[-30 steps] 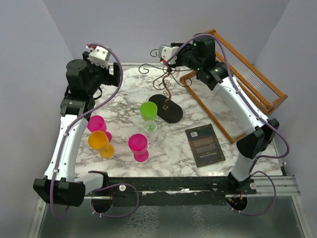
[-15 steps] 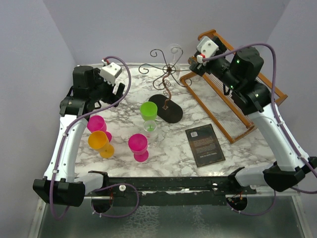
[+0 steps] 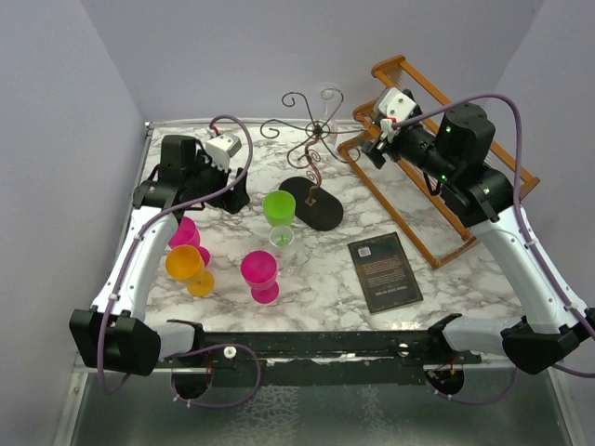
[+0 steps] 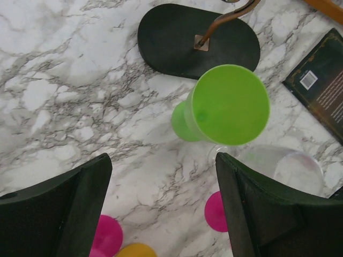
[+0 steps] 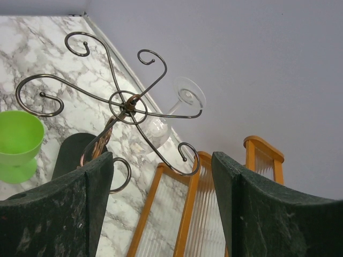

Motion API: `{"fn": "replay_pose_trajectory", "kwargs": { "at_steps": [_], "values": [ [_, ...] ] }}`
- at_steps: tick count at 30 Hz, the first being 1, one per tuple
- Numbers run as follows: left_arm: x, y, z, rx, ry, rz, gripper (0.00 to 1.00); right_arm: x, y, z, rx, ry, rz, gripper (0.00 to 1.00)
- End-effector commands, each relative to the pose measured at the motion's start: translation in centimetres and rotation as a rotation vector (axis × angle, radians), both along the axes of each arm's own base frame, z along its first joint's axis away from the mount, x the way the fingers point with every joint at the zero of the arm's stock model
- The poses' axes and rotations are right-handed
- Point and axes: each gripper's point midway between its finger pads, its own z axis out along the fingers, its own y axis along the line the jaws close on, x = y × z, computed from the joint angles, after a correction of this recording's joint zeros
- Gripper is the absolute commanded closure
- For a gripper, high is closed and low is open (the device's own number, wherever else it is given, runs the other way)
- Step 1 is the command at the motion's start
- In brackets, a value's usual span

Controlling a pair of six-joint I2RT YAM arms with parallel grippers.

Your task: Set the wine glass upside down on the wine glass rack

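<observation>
The wine glass rack (image 3: pixel 313 139) is a dark wire stand with curled arms on a black oval base (image 3: pixel 316 204). A clear wine glass (image 3: pixel 326 96) hangs upside down from one far arm; in the right wrist view its foot (image 5: pixel 189 96) rests on the wire and its bowl (image 5: pixel 153 134) hangs below. My right gripper (image 3: pixel 370 141) is open and empty, just right of the rack (image 5: pixel 127 104). My left gripper (image 3: pixel 236 189) is open and empty above the table, left of a green glass (image 3: pixel 279 206) that also shows in the left wrist view (image 4: pixel 230 104).
A clear glass (image 3: pixel 282 243), a pink glass (image 3: pixel 259 274), an orange glass (image 3: pixel 186 268) and another pink glass (image 3: pixel 180 232) stand upright on the marble table (image 3: pixel 325 279). A dark book (image 3: pixel 384 269) lies at the front right. A wooden slatted dish rack (image 3: pixel 465 139) leans at the back right.
My right gripper has drawn back to the right from the rack's top, open, and the clear glass hangs there alone. My left arm has swung right and down towards the green glass.
</observation>
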Motion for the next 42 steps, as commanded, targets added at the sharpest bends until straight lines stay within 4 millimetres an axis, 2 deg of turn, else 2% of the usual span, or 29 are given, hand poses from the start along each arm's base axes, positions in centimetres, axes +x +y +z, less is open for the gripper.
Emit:
{"fn": "replay_pose_trajectory", "kwargs": {
  "at_steps": [1, 5, 9, 14, 19, 24, 33, 37, 42],
  "values": [
    [1.5, -3.6, 0.8, -0.159, -0.008, 0.001, 0.19, -1.5, -0.6, 2.0, 0.061, -0.014, 0.035, 0.27],
    [2.0, -5.5, -0.4, -0.163, -0.018, 0.007, 0.21, -1.5, -0.9, 2.1, 0.074, -0.008, 0.033, 0.26],
    [2.5, -6.2, -2.4, -0.125, -0.015, 0.029, 0.29, -1.6, -1.1, 2.1, 0.078, -0.003, 0.039, 0.26],
    [3.0, -5.8, -4.7, -0.055, -0.007, 0.043, 0.38, -1.7, -1.4, 2.2, 0.079, -0.006, 0.034, 0.25],
    [3.2, -5.4, -5.6, -0.020, -0.023, 0.038, 0.50, -1.7, -1.5, 1.9, 0.077, -0.002, 0.031, 0.24],
    [3.1, -4.8, -6.0, 0.023, -0.042, 0.028, 0.65, -1.9, -1.6, 2.0, 0.080, 0.001, 0.033, 0.24],
    [2.6, -3.9, -6.4, 0.065, -0.041, 0.024, 0.82, -1.9, -1.5, 1.9, 0.081, 0.006, 0.038, 0.21],
    [2.7, -2.9, -6.2, 0.069, -0.036, 0.046, 0.98, -1.8, -1.5, 1.7, 0.077, 0.006, 0.038, 0.21],
    [3.6, -0.3, -4.2, 0.107, -0.110, 0.115, 1.00, -1.1, -2.1, 1.7, 0.079, 0.005, -0.013, 0.20]
  ]
}}
